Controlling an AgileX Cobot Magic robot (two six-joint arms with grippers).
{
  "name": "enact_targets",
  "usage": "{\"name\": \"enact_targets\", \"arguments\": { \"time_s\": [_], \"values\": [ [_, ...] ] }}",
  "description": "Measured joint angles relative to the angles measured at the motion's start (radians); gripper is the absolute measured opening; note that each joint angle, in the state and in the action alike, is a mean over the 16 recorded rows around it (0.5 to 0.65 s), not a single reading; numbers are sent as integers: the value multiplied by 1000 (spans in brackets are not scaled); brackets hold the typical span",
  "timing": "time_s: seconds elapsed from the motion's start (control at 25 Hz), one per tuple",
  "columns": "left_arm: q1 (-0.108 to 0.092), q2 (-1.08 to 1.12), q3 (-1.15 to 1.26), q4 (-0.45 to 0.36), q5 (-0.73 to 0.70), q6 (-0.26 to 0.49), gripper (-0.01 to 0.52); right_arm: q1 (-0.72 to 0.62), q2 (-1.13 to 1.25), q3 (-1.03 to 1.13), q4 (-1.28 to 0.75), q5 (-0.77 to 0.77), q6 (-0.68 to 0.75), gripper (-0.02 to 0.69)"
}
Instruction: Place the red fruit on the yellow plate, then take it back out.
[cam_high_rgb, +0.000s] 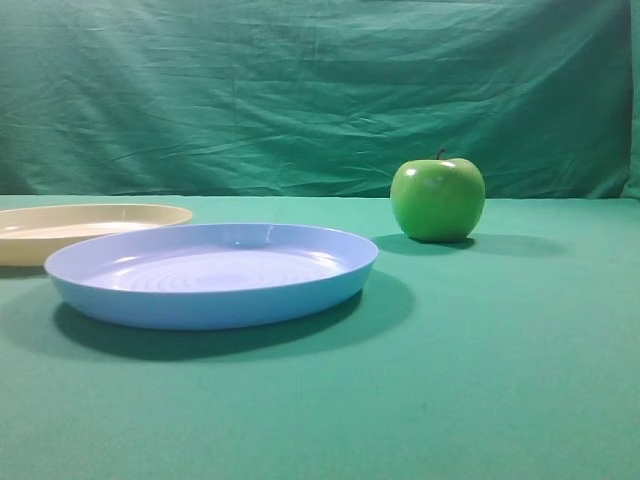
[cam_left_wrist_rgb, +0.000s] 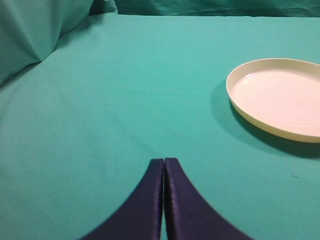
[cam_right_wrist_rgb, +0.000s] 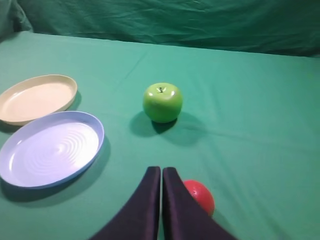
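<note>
Right wrist view — right hand (cam_right_wrist_rgb: 161, 172) closed, above red fruit (cam_right_wrist_rgb: 200, 195).

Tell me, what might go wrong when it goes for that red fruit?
The right gripper is shut and the red fruit sits half hidden beside its fingers, so a nudge might roll it away. The blue plate lies toward the yellow plate and could get bumped.

1. We see a table (cam_right_wrist_rgb: 260, 130) covered in green cloth.
2. On it lies the yellow plate (cam_right_wrist_rgb: 36, 98), empty, at the far left.
3. Just beside it sits a light blue plate (cam_right_wrist_rgb: 50, 149), also empty.
4. A green apple (cam_right_wrist_rgb: 162, 102) stands upright, apart from both plates.
5. The red fruit (cam_right_wrist_rgb: 200, 196) rests nearest us, partly hidden.
</note>
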Motion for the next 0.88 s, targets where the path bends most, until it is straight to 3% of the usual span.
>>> {"name": "enact_targets", "arguments": {
  "time_s": [0.4,0.88],
  "values": [
    [0,0,0,0,0,0,0,-128,-66,199,-23,-143,20,0],
    [0,0,0,0,0,0,0,-152,-78,339,-24,-217,35,0]
  ]
}}
